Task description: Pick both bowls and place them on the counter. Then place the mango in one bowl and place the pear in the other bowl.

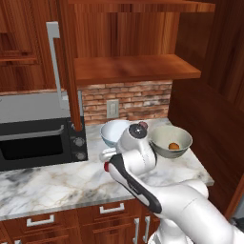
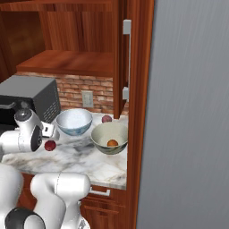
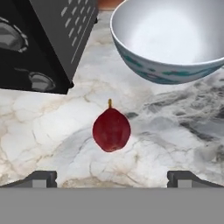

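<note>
Gripper (image 3: 111,177) fingers are spread wide, nothing held, positioned above the small dark red pear (image 3: 111,130) lying on the white marble counter (image 3: 52,131). Just beyond it, the white floral ceramic bowl (image 3: 168,37) is seen beside the black microwave (image 3: 43,39). The orange-yellow mango (image 2: 112,143) is seated inside the grey-green bowl (image 2: 109,137).

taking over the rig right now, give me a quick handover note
Gripper: open, holding nothing, fingers spread over the pear.
Pear: on the counter, beside the white floral bowl and near the microwave.
Mango: inside the grey-green bowl.
Done: both bowls on the counter, mango placed.
Left: grasp the pear and put it in the white floral bowl, which holds no fruit.
</note>
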